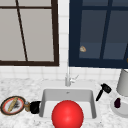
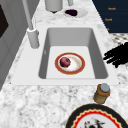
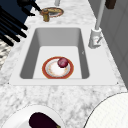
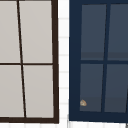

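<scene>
My left hand (image 1: 35, 107) hovers open by the sink's left rim, next to a small amber jar (image 1: 27, 106). From the left side, the left hand (image 2: 116, 55) has its straight fingers spread toward the basin, past the jar (image 2: 102, 93). At the sink's right rim my right hand (image 1: 103, 90) hangs open, fingers pointing down-left. In the right side view the right hand (image 3: 10, 27) floats off the counter's front edge, and the left hand (image 3: 25, 3) is beside the jar (image 3: 45, 15). A small dark red-purple fruit (image 1: 67, 115) sits in the sink (image 1: 45, 100) on a red-rimmed plate (image 2: 77, 66).
A patterned plate (image 1: 12, 105) lies left of the jar. At the right stand a white plate (image 1: 123, 111) with an eggplant (image 1: 117, 102) and a white canister (image 1: 123, 82). The faucet (image 1: 68, 77) rises behind the basin. Above are a brown-framed glass-door cabinet and a dark blue cabinet (image 4: 100, 60).
</scene>
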Controlling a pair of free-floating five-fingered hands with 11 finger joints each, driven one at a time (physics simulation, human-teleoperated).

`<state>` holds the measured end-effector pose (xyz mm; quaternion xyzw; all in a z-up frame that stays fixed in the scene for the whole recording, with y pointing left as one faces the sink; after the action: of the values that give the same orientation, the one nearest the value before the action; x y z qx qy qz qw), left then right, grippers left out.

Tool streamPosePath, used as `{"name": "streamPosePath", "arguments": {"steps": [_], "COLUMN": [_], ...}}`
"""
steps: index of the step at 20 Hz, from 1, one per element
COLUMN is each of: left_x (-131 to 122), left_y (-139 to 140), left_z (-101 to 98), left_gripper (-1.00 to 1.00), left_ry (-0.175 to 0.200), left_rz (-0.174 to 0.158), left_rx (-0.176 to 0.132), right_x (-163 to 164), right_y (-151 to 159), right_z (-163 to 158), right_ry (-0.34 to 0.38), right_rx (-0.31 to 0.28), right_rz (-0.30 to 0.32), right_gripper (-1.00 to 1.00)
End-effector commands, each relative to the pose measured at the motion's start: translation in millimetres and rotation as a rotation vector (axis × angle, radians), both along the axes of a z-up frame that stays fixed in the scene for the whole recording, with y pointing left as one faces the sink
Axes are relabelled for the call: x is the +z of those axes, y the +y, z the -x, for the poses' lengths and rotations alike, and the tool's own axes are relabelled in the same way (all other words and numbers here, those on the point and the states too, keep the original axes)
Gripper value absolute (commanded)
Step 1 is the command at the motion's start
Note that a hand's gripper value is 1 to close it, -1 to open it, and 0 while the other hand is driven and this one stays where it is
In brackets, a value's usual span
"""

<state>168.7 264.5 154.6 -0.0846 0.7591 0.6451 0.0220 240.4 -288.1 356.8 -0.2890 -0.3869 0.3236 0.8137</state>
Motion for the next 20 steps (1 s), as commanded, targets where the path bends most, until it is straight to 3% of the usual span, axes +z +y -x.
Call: {"name": "streamPosePath", "arguments": {"steps": [1, 20], "left_x": [0.0, 0.0], "left_y": [0.0, 0.0], "left_z": [0.0, 0.0], "left_gripper": [0.0, 0.0], "left_ry": [0.0, 0.0], "left_rz": [0.0, 0.0], "left_rx": [0.0, 0.0], "right_x": [5.3, 7.4], "right_y": [-4.6, -4.0], "right_z": [5.1, 5.6], "right_ry": [-0.044, -0.172], "right_rx": [-0.046, -0.211], "right_rz": [-0.11, -0.195], "right_gripper": [-1.0, -1.0]}}
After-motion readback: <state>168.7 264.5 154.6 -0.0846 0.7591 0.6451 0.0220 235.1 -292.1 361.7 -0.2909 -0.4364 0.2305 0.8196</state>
